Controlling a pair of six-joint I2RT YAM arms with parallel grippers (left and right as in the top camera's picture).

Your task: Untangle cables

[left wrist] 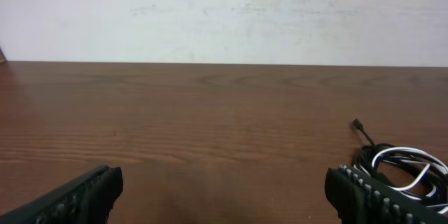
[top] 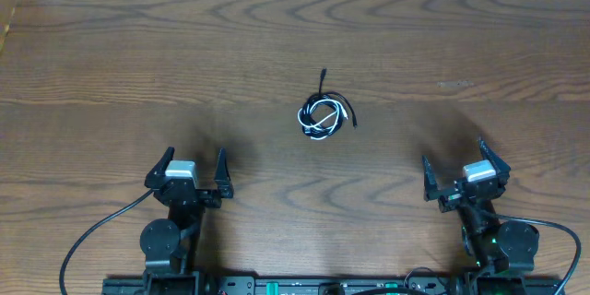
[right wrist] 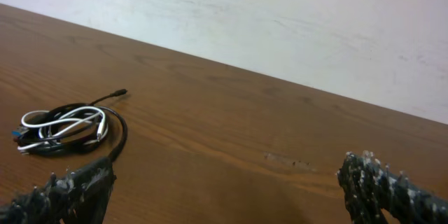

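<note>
Overhead shows the cables (top: 324, 116) wound together near the middle of the worktop (top: 111, 55), white loops threaded through black ones, with a black tail (top: 323, 81) poking out on the far side. The left gripper (top: 194, 153) and right gripper (top: 453, 151) hover on the near side, well apart from the cables, both spread wide and holding nothing. The main risk is probably a pinch that catches both colours at once: the loops lie touching, so closing anywhere in the middle would likely lift everything as one lump rather than part it. Pulling the two colours straight apart could also draw the crossings tight, since the views do not show which strand passes over which. The strands are thin and lie flat on the wood, so a gripper coming down too low may strike the worktop, while one too high may close on air or let the strand slip out. If only one gripper pulls, the light bundle may simply slide along, and an end plug could snag inside a loop
</note>
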